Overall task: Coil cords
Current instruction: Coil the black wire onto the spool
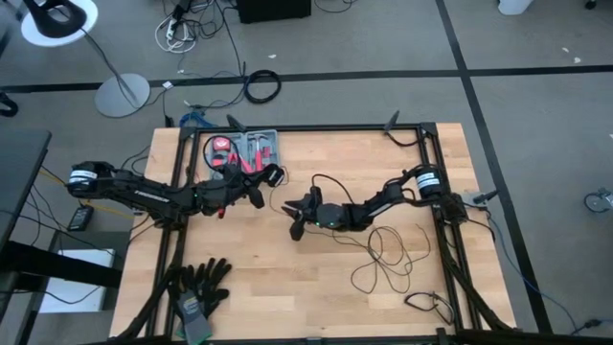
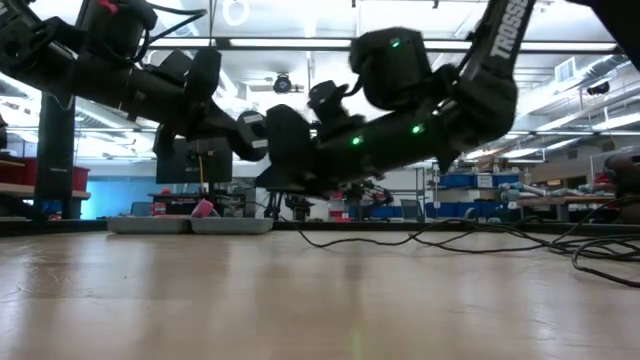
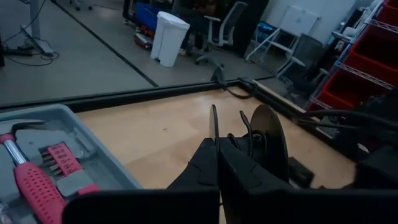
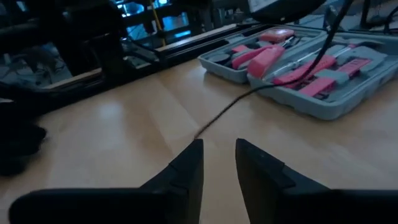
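Left gripper (image 1: 261, 195) is pressed together on the puck (image 3: 271, 143) at the cord's end, held above the table beside the toolbox (image 1: 251, 151). Right gripper (image 1: 295, 219) stands slightly spread at mid-table, holding nothing visible. The cord (image 1: 388, 259) lies in loose loops near the right edge. Risk: pulling could tangle the loops or snag the frame.

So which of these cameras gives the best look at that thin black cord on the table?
The high view: it shows the cord from above, its loose loops spread over the wood by the right arm. The low view shows only flat strands lying along the table. The right wrist view shows one stretch running toward the tool tray. The left wrist view shows a short bit.
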